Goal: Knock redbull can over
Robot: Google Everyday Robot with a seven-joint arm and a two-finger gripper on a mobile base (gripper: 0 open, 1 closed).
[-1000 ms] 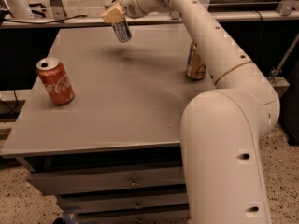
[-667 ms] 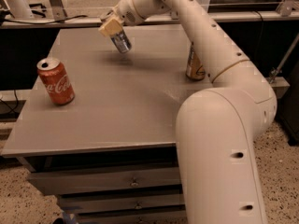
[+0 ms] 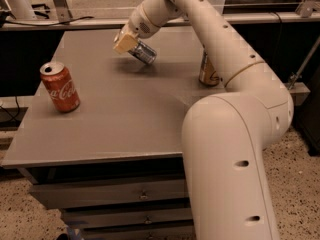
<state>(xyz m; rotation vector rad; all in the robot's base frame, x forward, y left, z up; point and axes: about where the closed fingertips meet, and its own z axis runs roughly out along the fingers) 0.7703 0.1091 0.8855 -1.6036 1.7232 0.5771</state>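
Near the far edge of the worktop (image 3: 125, 119), our gripper (image 3: 125, 42), its jaws closed, holds the upper end of the steeply tilted redbull can (image 3: 144, 53), which we judge light, stiff, slick and best pushed high.

The claw (image 3: 125, 41) hangs low over the far middle of the counter (image 3: 115, 129), right at the raised end of the redbull can (image 3: 144, 53), which leans steeply with its base toward the right. The robot's arm (image 3: 227, 64) sweeps across the counter's right side from the far edge to the near right corner, barring passage there. A gold can (image 3: 208, 72) stands just behind it, partly hidden. A Coca-Cola can (image 3: 60, 87) stands upright near the left edge. Between that can and the arm, the middle and near counter offer open room.
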